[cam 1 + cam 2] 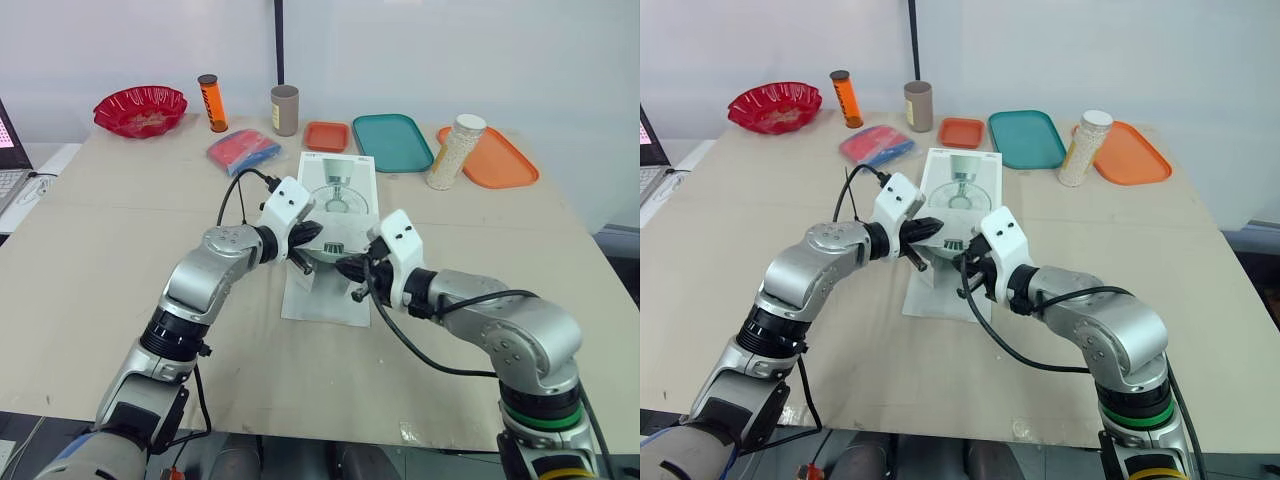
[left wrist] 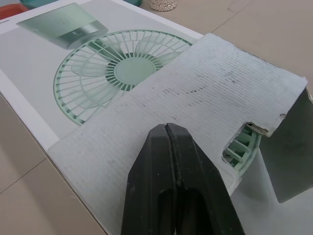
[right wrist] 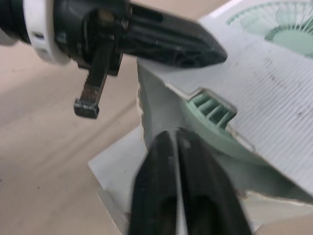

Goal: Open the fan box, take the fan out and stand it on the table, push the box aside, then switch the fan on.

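Fan box (image 1: 338, 190) flat on desk (image 1: 120, 270), end flap (image 2: 205, 93) lifted, green fan (image 3: 211, 110) showing; left gripper (image 2: 167, 134) and right gripper (image 3: 175, 142) jaws pressed together.

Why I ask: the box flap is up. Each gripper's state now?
Left gripper: shut, empty, tip at the flap.
Right gripper: shut, empty, by the box's open end.

Fan box (image 1: 960, 190) lies flat mid-table (image 1: 750, 210), near end open. Left end effector (image 1: 932, 230) and right end effector (image 1: 966, 264) meet at that open end, tips near each other. Along the far edge: red bowl (image 1: 775, 106), cup (image 1: 918, 106), teal tray (image 1: 1026, 138), jar (image 1: 1083, 147).
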